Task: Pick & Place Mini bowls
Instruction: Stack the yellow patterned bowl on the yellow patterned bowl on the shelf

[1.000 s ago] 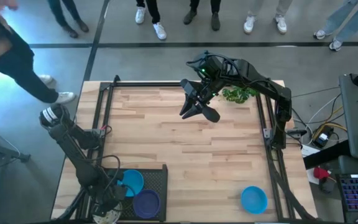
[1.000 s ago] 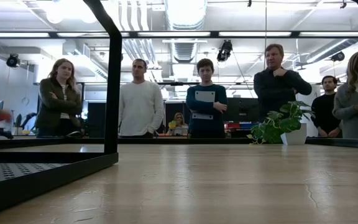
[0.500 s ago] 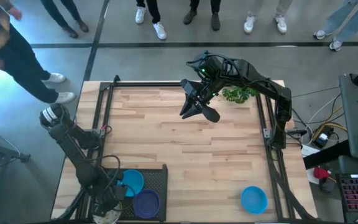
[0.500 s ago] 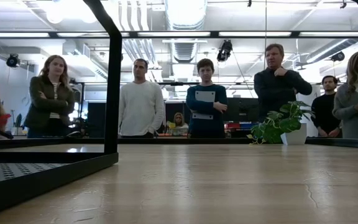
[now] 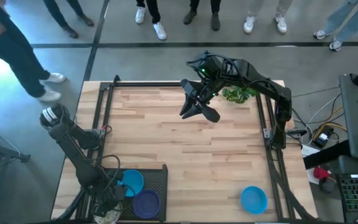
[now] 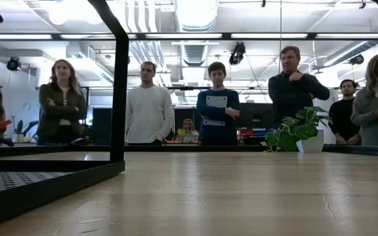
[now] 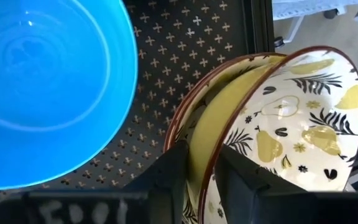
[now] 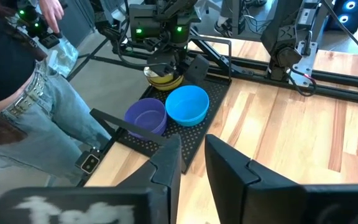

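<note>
My left gripper (image 7: 201,180) straddles the glossy rim of a cream pear-patterned bowl (image 7: 291,118), fingers loosening, on the perforated black tray (image 7: 166,56) at the bench's near left corner. Beside it sits a smooth blue bowl (image 7: 42,81). My right gripper (image 5: 194,111) hangs slightly parted, empty, near the far edge.

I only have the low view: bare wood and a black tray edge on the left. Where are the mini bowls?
Observer: In the high view, the black tray holds a blue bowl and a purple bowl side by side.
Operator: Any outside it?
Observer: A second blue bowl sits alone on the table, at the high view's bottom right.
Operator: Where's the left gripper?
Observer: The left gripper is at two pear-patterned cream bowls, stacked on the tray, the upper one tilted.
</note>
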Controlling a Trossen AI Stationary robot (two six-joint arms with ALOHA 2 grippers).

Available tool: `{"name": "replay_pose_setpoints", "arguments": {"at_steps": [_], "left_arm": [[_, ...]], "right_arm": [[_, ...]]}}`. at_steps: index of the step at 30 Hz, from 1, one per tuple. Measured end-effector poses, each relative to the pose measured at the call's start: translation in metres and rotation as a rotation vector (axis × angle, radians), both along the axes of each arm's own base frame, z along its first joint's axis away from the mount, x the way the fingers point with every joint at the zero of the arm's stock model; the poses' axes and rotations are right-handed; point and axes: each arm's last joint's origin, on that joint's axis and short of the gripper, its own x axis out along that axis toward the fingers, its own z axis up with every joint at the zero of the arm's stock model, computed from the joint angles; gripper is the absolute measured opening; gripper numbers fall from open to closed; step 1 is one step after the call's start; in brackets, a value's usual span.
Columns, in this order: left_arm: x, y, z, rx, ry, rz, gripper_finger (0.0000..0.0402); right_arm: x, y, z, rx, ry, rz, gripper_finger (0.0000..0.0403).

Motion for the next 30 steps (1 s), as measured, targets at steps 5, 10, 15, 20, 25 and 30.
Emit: {"name": "replay_pose_setpoints", "arguments": {"at_steps": [5, 10, 15, 20, 25, 30], "left_arm": [[-0.0007, 0.0000, 0.0000, -0.009, 0.024, 0.003, 0.0089], [-0.0013, 0.0004, 0.0016, -0.019, 0.028, -0.002, 0.0089], [-0.0026, 0.0023, 0.0066, -0.036, 0.015, -0.006, 0.0089], [-0.0046, 0.0051, 0.0078, -0.022, 0.023, -0.008, 0.0089], [-0.0059, 0.0071, 0.0078, -0.006, 0.035, -0.006, 0.0089], [-0.0069, 0.0085, 0.0080, 0.006, 0.038, -0.017, 0.0089]], "right_arm": [[0.0000, 0.0001, 0.0000, 0.000, 0.000, 0.000, 0.0063], [0.0000, 0.0001, 0.0000, 0.000, 0.000, 0.000, 0.0067], [0.0000, 0.0000, 0.0000, 0.000, 0.000, 0.000, 0.0073], [0.0000, 0.0000, 0.0000, -0.001, -0.001, 0.000, 0.0075], [0.0000, 0.0001, 0.0000, -0.002, -0.002, 0.001, 0.0067], [0.0000, 0.0000, 0.0001, -0.002, -0.002, 0.001, 0.0064]]}}
